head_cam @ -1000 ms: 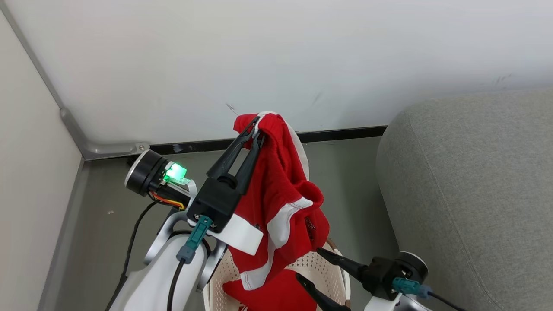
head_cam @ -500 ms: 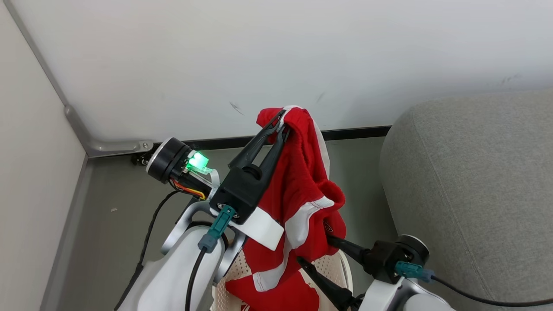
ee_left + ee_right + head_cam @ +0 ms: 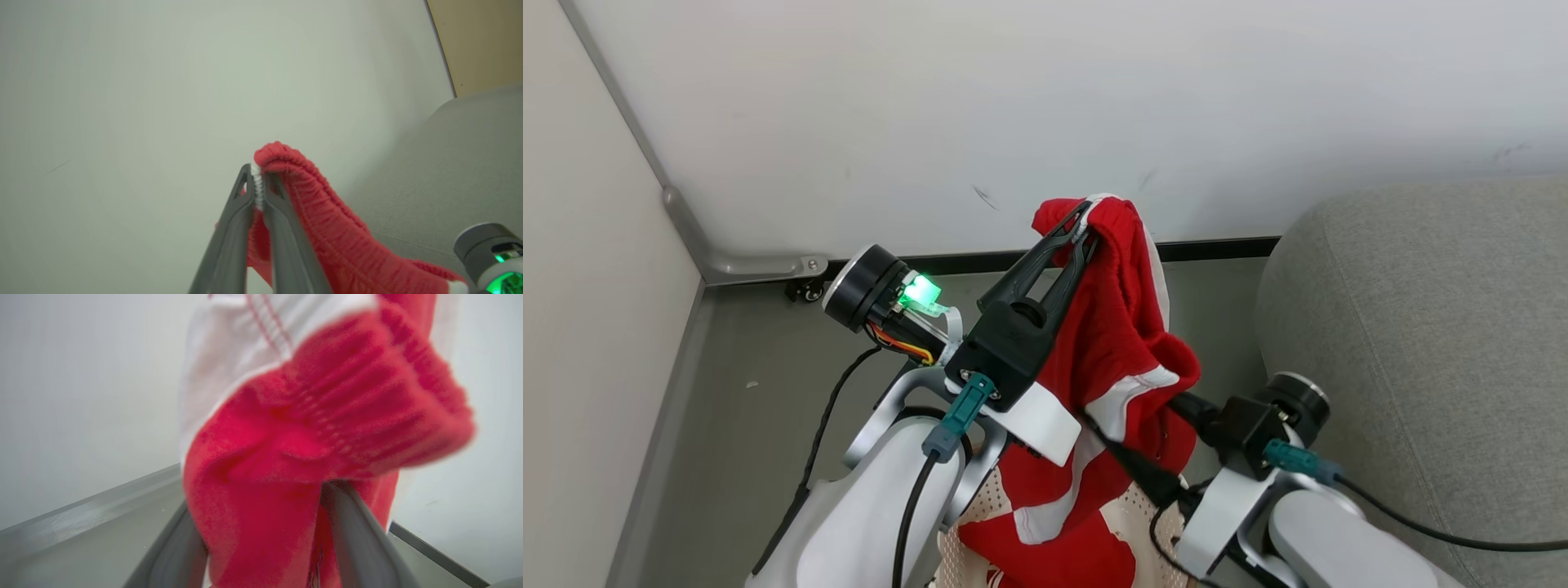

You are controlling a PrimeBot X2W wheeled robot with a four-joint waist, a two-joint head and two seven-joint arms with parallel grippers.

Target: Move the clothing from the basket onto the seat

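Note:
My left gripper (image 3: 1085, 230) is shut on the elastic waistband of a red garment (image 3: 1123, 327) with white trim and holds it high in front of the wall. In the left wrist view the fingertips (image 3: 258, 185) pinch the ribbed red edge (image 3: 310, 204). The cloth hangs down to the cream perforated basket (image 3: 1141, 513) at the bottom edge, where more red fabric (image 3: 1062, 559) lies. My right gripper (image 3: 1127, 412) is open, its fingers either side of the hanging cloth (image 3: 286, 437), the tips hidden by it. The grey seat (image 3: 1421, 327) stands to the right.
A white wall (image 3: 1045, 106) with a black baseboard (image 3: 1217, 247) is close behind the garment. A metal corner bracket (image 3: 760, 265) sits at the left wall's foot. Grey floor (image 3: 752, 392) lies between the left wall and the basket.
My left gripper has carried the garment to the right, toward the seat. My right gripper has risen from the basket, and its fingers now straddle the hanging cloth. The camera has shifted slightly.

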